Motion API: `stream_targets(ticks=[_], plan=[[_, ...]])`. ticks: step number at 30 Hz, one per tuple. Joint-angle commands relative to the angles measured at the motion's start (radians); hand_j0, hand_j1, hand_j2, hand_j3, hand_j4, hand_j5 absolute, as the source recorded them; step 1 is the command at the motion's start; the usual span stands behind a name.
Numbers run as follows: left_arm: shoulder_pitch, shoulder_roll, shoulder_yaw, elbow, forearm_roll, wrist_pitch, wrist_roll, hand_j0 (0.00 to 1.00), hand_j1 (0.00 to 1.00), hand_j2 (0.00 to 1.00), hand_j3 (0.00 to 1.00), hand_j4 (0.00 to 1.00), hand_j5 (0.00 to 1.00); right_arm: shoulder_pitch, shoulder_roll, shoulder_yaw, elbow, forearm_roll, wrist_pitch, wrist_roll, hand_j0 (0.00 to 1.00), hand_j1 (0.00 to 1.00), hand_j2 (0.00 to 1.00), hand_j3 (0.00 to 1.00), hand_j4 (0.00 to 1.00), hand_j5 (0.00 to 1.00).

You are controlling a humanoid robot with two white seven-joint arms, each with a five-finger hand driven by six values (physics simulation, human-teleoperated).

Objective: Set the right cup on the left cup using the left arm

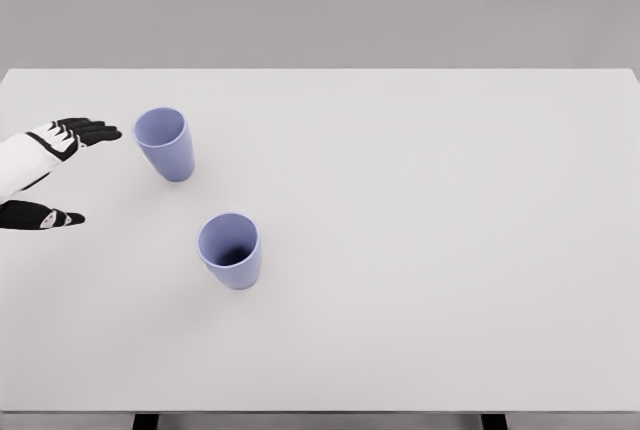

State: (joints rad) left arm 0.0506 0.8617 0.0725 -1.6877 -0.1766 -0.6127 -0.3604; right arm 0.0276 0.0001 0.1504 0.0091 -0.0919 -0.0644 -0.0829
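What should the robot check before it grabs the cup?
1. Right cup upright, mouth up: ok.
2. Left cup upright and apart from it: ok.
3. Left robot hand open, holding nothing: ok.
4. Left robot hand at the right cup: not ok, it hovers beside the left cup.
5. Table bare around the cups: ok.
6. Right arm out of the way: cannot tell, not in view.

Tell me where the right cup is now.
In the head view, the right cup stands upright on the table, left of the middle and toward the front, below and right of the left cup; the left robot hand is apart from both.
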Motion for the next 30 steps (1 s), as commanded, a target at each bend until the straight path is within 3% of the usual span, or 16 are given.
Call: stream_targets(ticks=[1,9,14,16,17,20,21,24,25,28,30], plan=[[0.000,0.002,0.000,-0.006,0.006,0.002,0.000,1.00,1.00,1.00,1.00,1.00,1.00,0.000,0.000,0.000,0.000,0.000,0.000,0.000,1.00,1.00,1.00,1.00,1.00,1.00],[0.002,0.002,0.001,-0.003,0.008,0.002,0.001,1.00,1.00,1.00,1.00,1.00,1.00,0.000,0.000,0.000,0.000,0.000,0.000,0.000,1.00,1.00,1.00,1.00,1.00,1.00],[-0.002,0.005,0.000,-0.001,0.055,0.002,0.006,1.00,1.00,1.00,1.00,1.00,1.00,0.000,0.000,0.000,0.000,0.000,0.000,0.000,1.00,1.00,1.00,1.00,1.00,1.00],[0.066,0.051,-0.008,-0.004,0.195,0.002,0.008,1.00,1.00,1.00,1.00,1.00,1.00,0.000,0.000,0.000,0.000,0.000,0.000,0.000,1.00,1.00,1.00,1.00,1.00,1.00],[0.072,0.059,-0.014,-0.004,0.227,0.002,0.008,1.00,1.00,1.00,1.00,1.00,1.00,0.000,0.000,0.000,0.000,0.000,0.000,0.000,1.00,1.00,1.00,1.00,1.00,1.00],[0.074,0.089,-0.063,0.006,0.318,0.002,0.008,1.00,1.00,1.00,1.00,1.00,1.00,0.000,0.000,0.000,0.000,0.000,0.000,0.000,1.00,1.00,1.00,1.00,1.00,1.00],[0.075,0.205,-0.162,-0.027,0.406,0.002,0.008,1.00,1.00,1.00,1.00,1.00,1.00,0.000,0.000,0.000,0.000,0.000,0.000,0.000,1.00,1.00,1.00,1.00,1.00,1.00],[0.077,0.281,-0.240,-0.056,0.539,0.002,0.008,1.00,1.00,1.00,1.00,1.00,1.00,0.000,0.000,0.000,0.000,0.000,0.000,0.000,1.00,1.00,1.00,1.00,1.00,1.00],[0.077,0.281,-0.241,-0.056,0.545,0.002,0.008,1.00,1.00,1.00,1.00,1.00,1.00,0.000,0.000,0.000,0.000,0.000,0.000,0.000,1.00,1.00,1.00,1.00,1.00,1.00],[0.078,0.333,-0.322,-0.090,0.696,0.002,0.008,1.00,1.00,1.00,1.00,1.00,1.00,0.000,0.000,0.000,0.000,0.000,0.000,0.000,1.00,1.00,1.00,1.00,1.00,1.00],[0.080,0.338,-0.335,-0.112,0.732,0.002,0.006,1.00,1.00,1.00,1.00,1.00,1.00,0.000,0.000,0.000,0.000,0.000,0.000,0.000,1.00,1.00,1.00,1.00,1.00,1.00]])
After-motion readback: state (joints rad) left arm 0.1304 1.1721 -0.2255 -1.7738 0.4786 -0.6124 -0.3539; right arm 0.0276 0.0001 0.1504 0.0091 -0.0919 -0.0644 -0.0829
